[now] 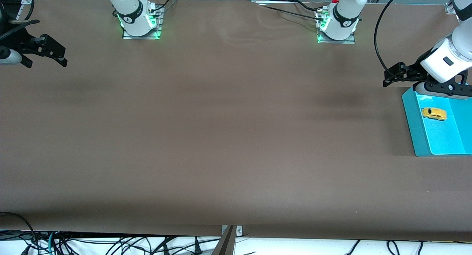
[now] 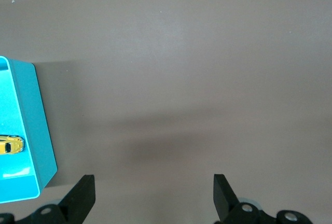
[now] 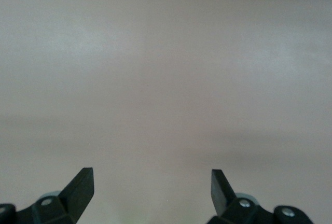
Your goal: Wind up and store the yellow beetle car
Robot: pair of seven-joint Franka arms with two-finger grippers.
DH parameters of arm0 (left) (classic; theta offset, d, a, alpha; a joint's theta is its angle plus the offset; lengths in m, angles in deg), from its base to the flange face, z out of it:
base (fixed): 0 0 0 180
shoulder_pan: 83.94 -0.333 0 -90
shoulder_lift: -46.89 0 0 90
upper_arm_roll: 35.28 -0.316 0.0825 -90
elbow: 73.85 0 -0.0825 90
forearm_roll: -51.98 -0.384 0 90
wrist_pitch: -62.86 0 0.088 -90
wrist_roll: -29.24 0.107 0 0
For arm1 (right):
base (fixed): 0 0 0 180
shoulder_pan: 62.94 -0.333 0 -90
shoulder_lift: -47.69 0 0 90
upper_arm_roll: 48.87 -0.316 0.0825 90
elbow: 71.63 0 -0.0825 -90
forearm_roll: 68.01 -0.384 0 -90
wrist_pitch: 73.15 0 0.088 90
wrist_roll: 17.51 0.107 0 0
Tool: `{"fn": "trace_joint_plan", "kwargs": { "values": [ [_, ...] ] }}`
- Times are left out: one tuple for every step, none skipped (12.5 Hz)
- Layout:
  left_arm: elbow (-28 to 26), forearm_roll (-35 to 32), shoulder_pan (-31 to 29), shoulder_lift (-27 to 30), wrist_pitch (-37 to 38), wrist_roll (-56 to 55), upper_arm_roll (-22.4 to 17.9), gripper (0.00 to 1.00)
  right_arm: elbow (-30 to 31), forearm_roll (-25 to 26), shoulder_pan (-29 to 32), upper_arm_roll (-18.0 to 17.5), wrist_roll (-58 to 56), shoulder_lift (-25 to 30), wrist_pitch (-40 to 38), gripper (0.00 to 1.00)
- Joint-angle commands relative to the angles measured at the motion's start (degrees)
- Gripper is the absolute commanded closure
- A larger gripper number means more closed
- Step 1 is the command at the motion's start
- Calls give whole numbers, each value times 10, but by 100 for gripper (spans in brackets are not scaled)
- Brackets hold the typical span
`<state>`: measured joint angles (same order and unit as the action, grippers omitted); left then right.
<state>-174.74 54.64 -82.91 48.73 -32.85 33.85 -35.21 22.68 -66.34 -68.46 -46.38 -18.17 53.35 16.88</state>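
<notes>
Nearest to the front camera, among the things on the table (image 1: 221,137), is the turquoise bin (image 1: 415,129), which stands at the left arm's end of the brown surface. Inside it lies the yellow beetle car (image 1: 434,113), resting on its wheels on the bin floor, toward the part of the bin farther from the front camera.

Both grippers are empty, and the 2 fingers of each stand wide apart. Up in the air, the left gripper (image 1: 392,75) hangs over the bare table just beside the bin's edge; its wrist view shows the car (image 2: 10,144) in the bin off to one side, not under the fingers. Over the right arm's end of the table, well apart from the car, the right gripper (image 1: 55,55) waits above bare surface.

I judge that no winding is in hand now. If the car has not yet been wound, the next move calls for the left gripper to come over the bin, descend between its walls and close on the very small body, which needs careful centring. If it is already wound, the storing looks complete.
</notes>
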Motion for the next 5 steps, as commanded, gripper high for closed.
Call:
{"fn": "trace_joint_plan", "kwargs": {
  "values": [
    [11, 15, -6, -5, 7, -6, 2, 0, -16, -4, 1, 1, -2, -3, -14, 0],
    [11, 15, -9, -6, 7, -4, 2, 0, -16, -4, 1, 2, -2, -2, -15, 0],
    [11, 15, -13, -7, 7, -4, 2, 0, -16, -5, 1, 3, -3, -2, -20, 0],
    [11, 15, -13, -7, 7, -4, 2, 0, -16, -5, 1, 7, -2, -2, -20, 0],
    [11, 15, -13, -7, 7, -4, 2, 0, -16, -5, 1, 5, -3, -2, -20, 0]
  ]
}}
